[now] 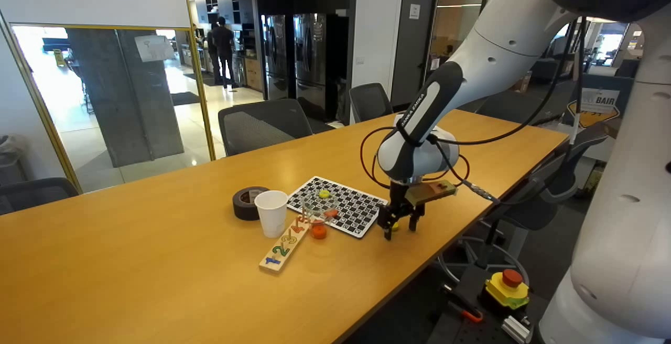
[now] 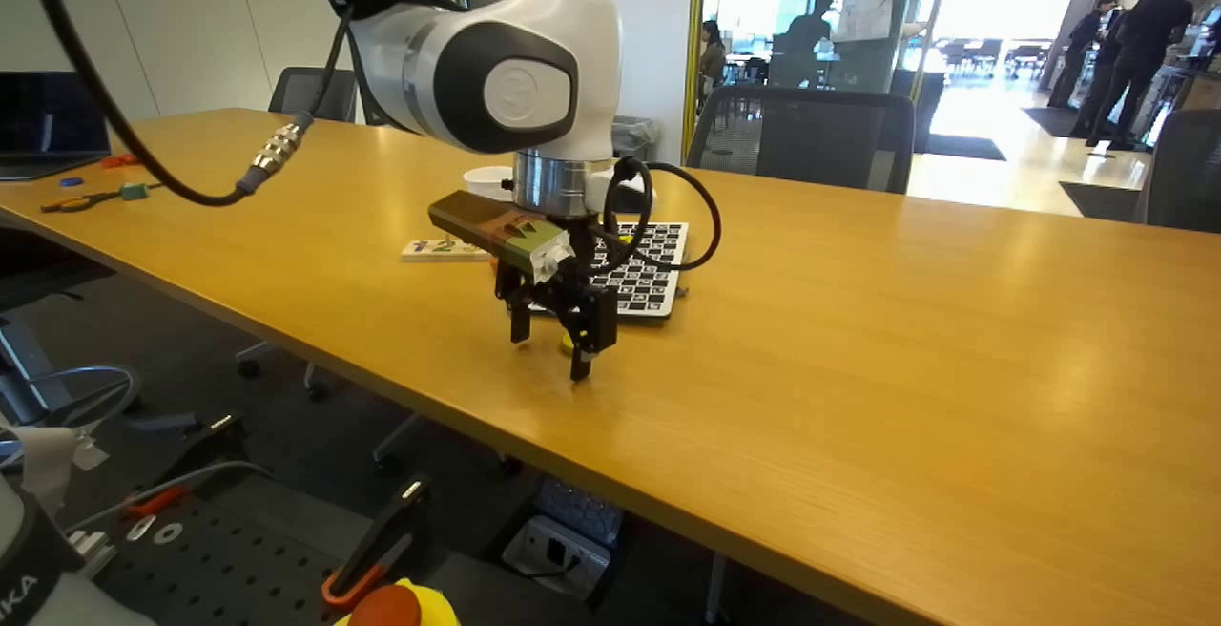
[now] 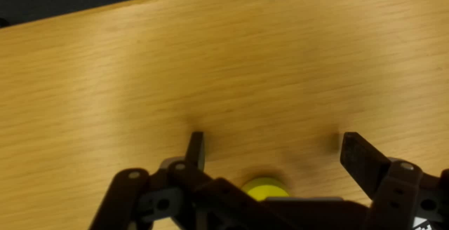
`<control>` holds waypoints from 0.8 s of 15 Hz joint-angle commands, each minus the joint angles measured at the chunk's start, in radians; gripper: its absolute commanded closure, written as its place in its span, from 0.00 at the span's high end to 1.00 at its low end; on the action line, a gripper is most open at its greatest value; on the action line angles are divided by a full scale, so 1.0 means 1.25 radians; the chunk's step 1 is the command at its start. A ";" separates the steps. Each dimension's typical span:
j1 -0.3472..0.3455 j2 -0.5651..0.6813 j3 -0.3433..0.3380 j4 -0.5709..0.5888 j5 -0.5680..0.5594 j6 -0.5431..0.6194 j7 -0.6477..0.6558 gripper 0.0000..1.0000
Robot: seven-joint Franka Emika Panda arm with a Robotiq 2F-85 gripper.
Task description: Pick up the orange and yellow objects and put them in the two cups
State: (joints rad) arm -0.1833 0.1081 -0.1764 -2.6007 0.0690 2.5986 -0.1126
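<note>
My gripper (image 3: 273, 137) stands open just over the table, its fingertips wide apart. A round yellow object (image 3: 265, 189) rests on the wood beneath it, nearer the palm than the fingertips and partly covered by the gripper's links; nothing is gripped. In an exterior view the white cup (image 1: 272, 214) stands upright. To its right, a see-through cup-like vessel (image 1: 310, 205) is hard to make out. One orange object (image 1: 318, 230) lies in front of that vessel; another orange piece (image 1: 331, 213) shows at it, inside or behind, I cannot tell. A second yellow object (image 1: 324, 193) appears over the checkered board.
Behind the white cup sits a dark round thing (image 1: 245, 205) like a tape roll. A checkered board (image 1: 352, 213) and a wooden number strip (image 1: 278, 256) lie close by. The table's near edge (image 2: 382, 368) runs beside the gripper. Pliers (image 2: 81, 201) and a laptop (image 2: 48, 120) are farther off.
</note>
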 commanded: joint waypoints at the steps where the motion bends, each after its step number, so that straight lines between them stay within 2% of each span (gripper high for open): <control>1: -0.004 -0.060 -0.007 -0.049 -0.012 0.023 0.016 1.00; 12: -0.006 -0.085 -0.011 -0.062 -0.003 0.039 0.003 1.00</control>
State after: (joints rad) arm -0.1838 0.0421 -0.1865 -2.6533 0.0690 2.6298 -0.1102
